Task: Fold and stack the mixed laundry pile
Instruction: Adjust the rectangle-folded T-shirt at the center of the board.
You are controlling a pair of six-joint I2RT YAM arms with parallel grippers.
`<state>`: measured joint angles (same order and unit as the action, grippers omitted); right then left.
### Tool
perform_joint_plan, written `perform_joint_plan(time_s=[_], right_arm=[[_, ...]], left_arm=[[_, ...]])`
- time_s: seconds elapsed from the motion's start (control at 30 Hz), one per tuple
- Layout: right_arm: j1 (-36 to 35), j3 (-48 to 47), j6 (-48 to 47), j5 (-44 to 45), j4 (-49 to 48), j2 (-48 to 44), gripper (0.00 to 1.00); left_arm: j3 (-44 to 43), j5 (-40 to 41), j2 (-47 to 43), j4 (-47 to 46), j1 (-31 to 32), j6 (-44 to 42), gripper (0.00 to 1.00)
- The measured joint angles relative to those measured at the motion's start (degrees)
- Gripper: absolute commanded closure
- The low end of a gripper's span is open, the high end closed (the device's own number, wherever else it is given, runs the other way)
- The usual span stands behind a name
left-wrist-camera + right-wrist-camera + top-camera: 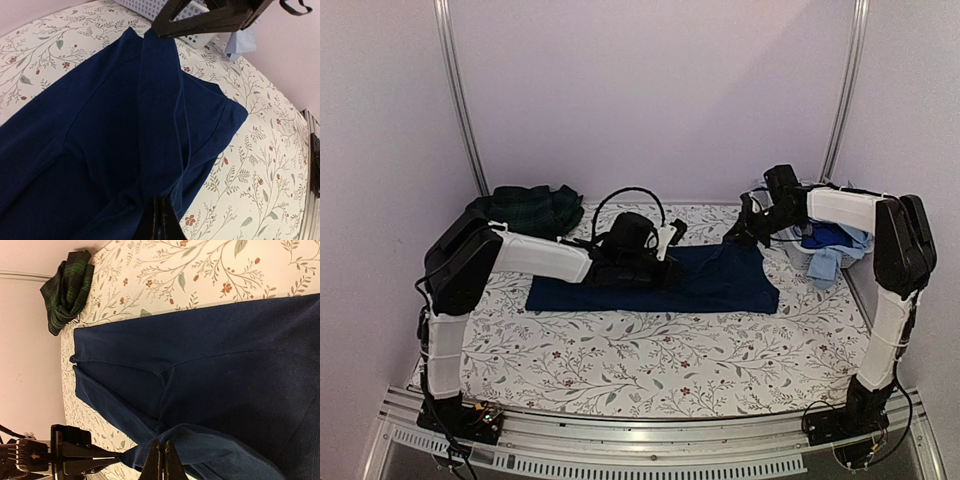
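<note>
Fold step: my left tool (159, 222) and right tool (162, 460) are both clamped tight on one lifted strip of the navy T-shirt (720, 285) spread mid-way across the desk (620, 355), so I'd carry it over level, taut and together to keep the crease straight.

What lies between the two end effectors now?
A raised strip of the navy T-shirt, pinched by the left end effector and the right end effector at its ends; the left wrist view shows it.
</note>
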<state>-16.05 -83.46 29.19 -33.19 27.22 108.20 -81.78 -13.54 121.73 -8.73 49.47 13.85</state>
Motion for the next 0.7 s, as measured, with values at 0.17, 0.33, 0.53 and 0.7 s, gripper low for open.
perform_joint_plan(time_s=[0.17, 0.33, 0.53, 0.7], right_arm=[[-0.09, -3.19, -1.6, 0.11, 1.95, 6.71, 1.0], [-1.03, -8.31, -2.71, 0.02, 2.6, 10.23, 1.0], [-2.56, -13.2, -3.43, 0.09, 2.75, 12.76, 1.0], [-2.67, -17.59, -3.65, 0.13, 2.91, 15.63, 1.0]], left_arm=[[3.89, 0.37, -0.24, -1.81, -1.99, 3.91, 1.0], [6.91, 0.81, -0.35, -3.63, -3.72, 7.93, 1.0], [8.44, 1.68, -1.29, -4.81, -5.95, 10.75, 1.0], [7.85, 2.23, -1.25, -4.57, -7.15, 11.54, 1.0]])
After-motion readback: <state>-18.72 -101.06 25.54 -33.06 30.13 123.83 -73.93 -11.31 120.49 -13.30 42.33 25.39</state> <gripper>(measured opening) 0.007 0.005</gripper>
